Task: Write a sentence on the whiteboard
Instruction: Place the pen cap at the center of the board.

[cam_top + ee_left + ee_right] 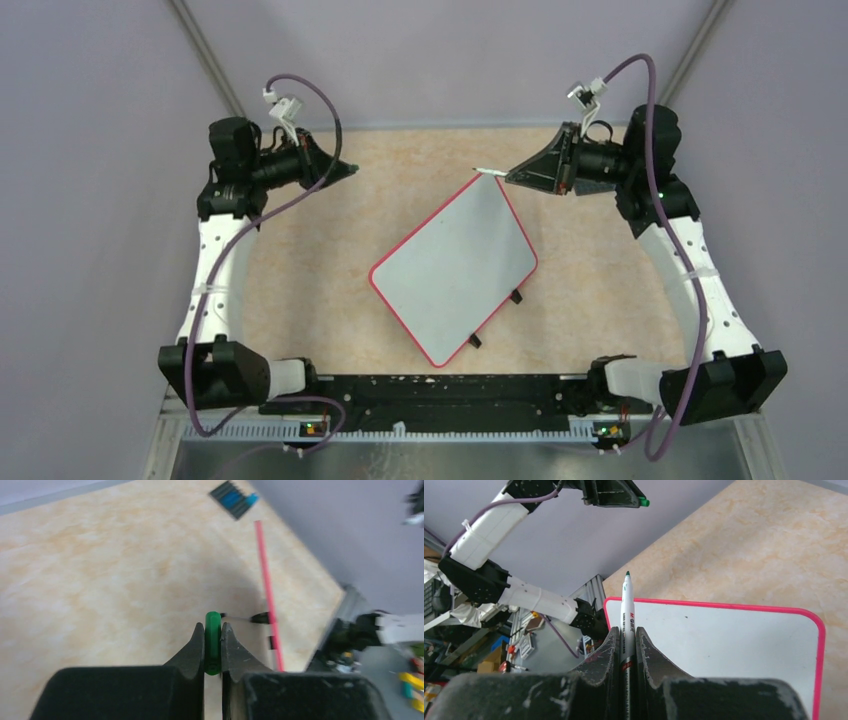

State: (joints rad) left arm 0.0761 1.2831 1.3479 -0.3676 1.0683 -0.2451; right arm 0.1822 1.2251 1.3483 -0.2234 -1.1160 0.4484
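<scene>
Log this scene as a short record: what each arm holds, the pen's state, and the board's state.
left jaws: shut on green cap
right jaws: shut on marker
marker: uncapped, green tip, pointing past the far corner of the whiteboard
whiteboard: lying on table, red frame, no writing visible
task stage: writing not yet begun

Whiteboard (455,268): glossy white, blank, thin red-pink frame, rounded corners. Lies on middle of table (300,260), turned diagonally, black clip feet (516,296) on near-right edge.
</scene>
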